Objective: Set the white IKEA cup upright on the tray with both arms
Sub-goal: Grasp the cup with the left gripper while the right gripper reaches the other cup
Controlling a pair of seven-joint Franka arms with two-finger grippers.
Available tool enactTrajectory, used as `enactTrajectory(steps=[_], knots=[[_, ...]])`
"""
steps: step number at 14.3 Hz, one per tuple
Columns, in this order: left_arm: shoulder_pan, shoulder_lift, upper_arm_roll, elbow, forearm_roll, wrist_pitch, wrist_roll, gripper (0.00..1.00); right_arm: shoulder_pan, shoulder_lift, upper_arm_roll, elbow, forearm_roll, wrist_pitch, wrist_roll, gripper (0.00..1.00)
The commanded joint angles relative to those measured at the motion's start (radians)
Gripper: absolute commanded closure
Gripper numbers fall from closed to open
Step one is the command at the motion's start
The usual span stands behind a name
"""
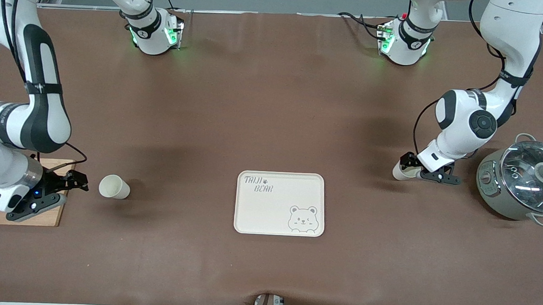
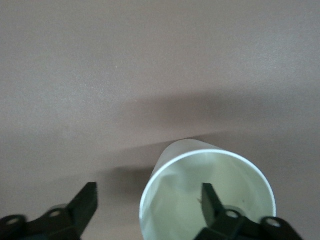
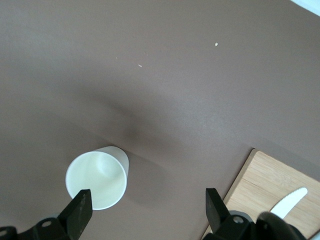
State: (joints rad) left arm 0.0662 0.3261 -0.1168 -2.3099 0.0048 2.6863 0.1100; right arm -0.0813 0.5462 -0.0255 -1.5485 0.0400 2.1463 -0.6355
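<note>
Two white cups stand upright on the brown table. One cup [image 1: 398,172] [image 2: 210,190] stands toward the left arm's end. My left gripper [image 1: 409,165] [image 2: 148,189] is open at its mouth, one finger [image 2: 212,206] inside the cup and the other outside, so the cup's wall stands between them. The other cup [image 1: 114,186] [image 3: 97,180] stands toward the right arm's end, mouth facing up, below my right gripper [image 1: 78,183] [image 3: 147,192], which is open just short of it with nothing between its fingers. The cream tray [image 1: 249,216] sits bare at mid-table between the cups.
A grey pot with a glass lid [image 1: 525,184] stands close beside the left arm's wrist, at the table's end. A bamboo cutting board [image 1: 40,217] [image 3: 267,182] with a white plastic knife [image 3: 291,201] lies under the right arm's wrist.
</note>
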Motion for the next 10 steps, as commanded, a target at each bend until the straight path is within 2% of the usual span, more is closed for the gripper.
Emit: enactTrajectory(steps=[1, 4, 8, 10], knots=[[0.004, -0.025, -0.004, -0.026, 0.000, 0.018, -0.006, 1.00, -0.011, 0.001, 0.009, -0.041, 0.023, 0.052, -0.043, 0.00], [0.004, -0.024, -0.004, -0.026, 0.001, 0.018, -0.004, 1.00, -0.003, 0.012, 0.013, -0.110, 0.024, 0.139, -0.055, 0.00], [0.003, -0.019, -0.004, -0.020, 0.000, 0.018, -0.004, 1.00, -0.006, 0.014, 0.035, -0.140, 0.024, 0.156, -0.056, 0.00], [-0.008, -0.021, -0.006, 0.035, 0.000, -0.018, -0.032, 1.00, -0.005, 0.021, 0.035, -0.145, 0.024, 0.161, -0.059, 0.00]])
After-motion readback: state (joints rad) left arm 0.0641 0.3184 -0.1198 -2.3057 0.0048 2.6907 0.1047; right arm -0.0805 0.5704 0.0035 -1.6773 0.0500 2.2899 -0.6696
